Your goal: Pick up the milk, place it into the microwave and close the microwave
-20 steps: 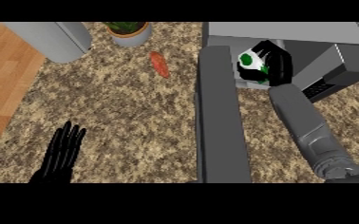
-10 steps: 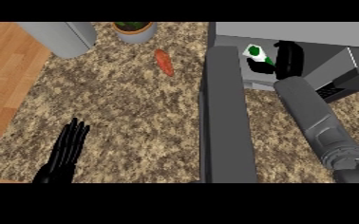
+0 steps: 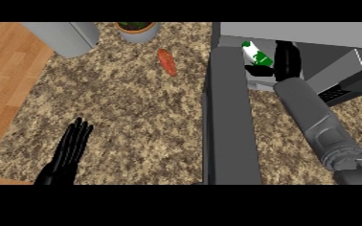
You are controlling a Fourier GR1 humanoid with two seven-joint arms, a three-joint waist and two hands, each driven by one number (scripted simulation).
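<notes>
Milk (image 3: 255,56), green-marked, lettering unreadable

A: Counter (image 3: 134,105) finish?
B: Speckled tan and brown. Microwave (image 3: 283,33) grey, carrot (image 3: 167,62) orange.
A: Milk (image 3: 256,55)?
B: White with green markings. Both hands, left hand (image 3: 67,155) and right hand (image 3: 286,60), black.

You see two black hands, each with slim, segmented fingers and a thumb. The left hand (image 3: 67,153) is matte black all over, its fingers long and narrow, tapering to rounded tips. Behind the fingers of the right hand (image 3: 286,62) runs a smooth grey cylindrical forearm (image 3: 311,117), which widens into a ringed grey collar farthest from the fingers.
</notes>
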